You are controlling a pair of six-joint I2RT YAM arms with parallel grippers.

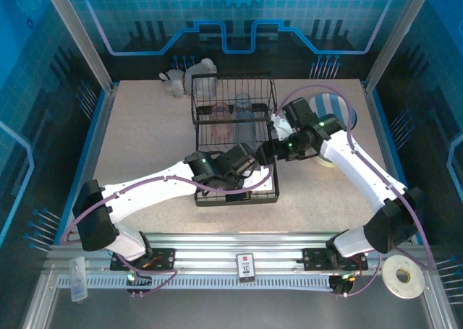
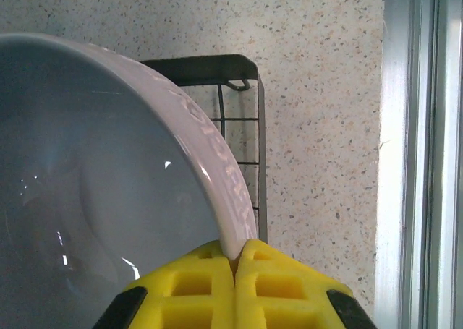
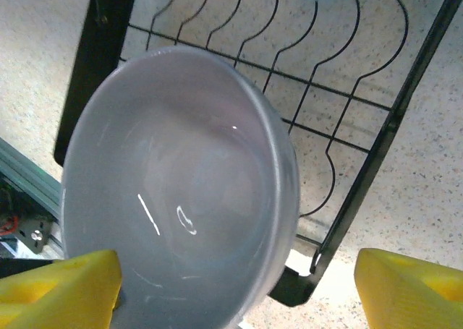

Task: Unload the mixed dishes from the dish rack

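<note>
A lavender bowl hangs tilted over the near end of the black wire dish rack. My left gripper is shut on the bowl's rim, with the yellow pads pinching it from both sides. In the right wrist view the same bowl lies in front of my right gripper, which is open; its fingers stand wide apart, the left one close by the bowl's wall. From above, both grippers meet over the rack's near part: left, right. A pink tumbler and a blue-grey tumbler stand in the rack.
A blue-and-white striped plate lies on the table right of the rack, partly under the right arm. A white animal figurine sits at the back left. A tape roll rests on the metal frame at the near right.
</note>
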